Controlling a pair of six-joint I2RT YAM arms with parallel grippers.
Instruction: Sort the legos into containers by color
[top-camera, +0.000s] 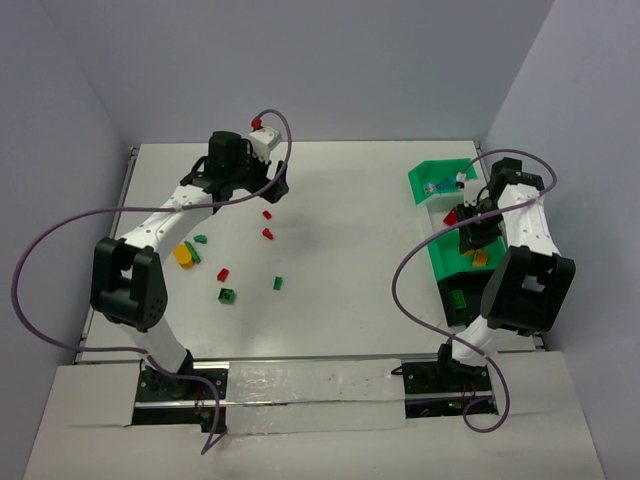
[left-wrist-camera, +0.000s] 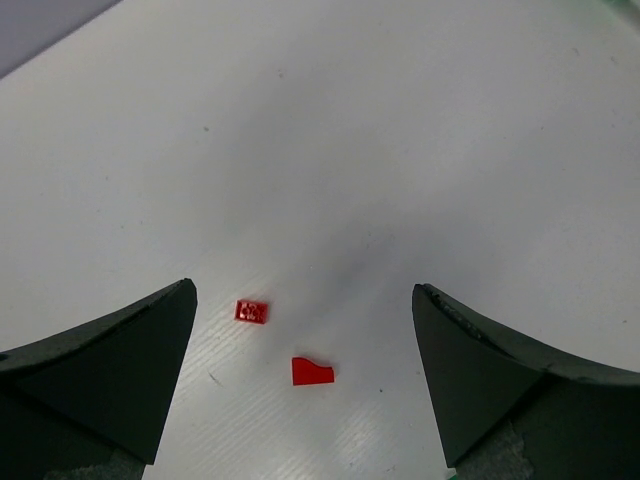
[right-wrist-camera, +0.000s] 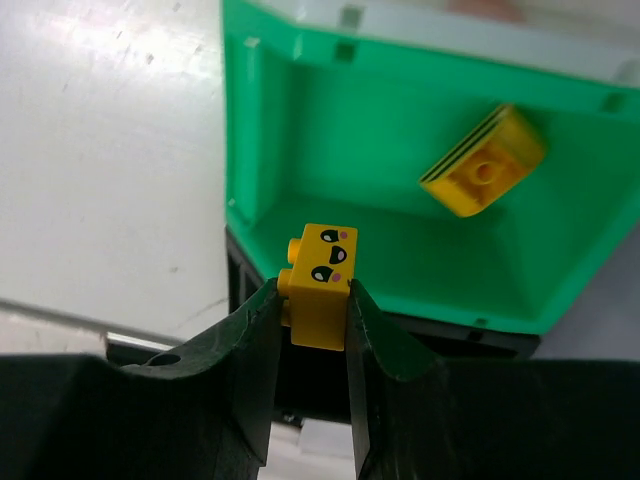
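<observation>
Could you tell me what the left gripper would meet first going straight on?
Likely the white table, at a bare patch beyond the flat red brick and curved red brick; depth is unclear.

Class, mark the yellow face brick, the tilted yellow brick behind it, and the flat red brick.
yellow face brick (right-wrist-camera: 328, 258): right wrist view, printed face.
tilted yellow brick (right-wrist-camera: 485, 160): right wrist view, its middle.
flat red brick (left-wrist-camera: 252, 312): left wrist view, its top.

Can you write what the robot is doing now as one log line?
left hand: open above two red bricks | right hand: shut on yellow face brick by green bin | bin: second yellow brick inside
</observation>
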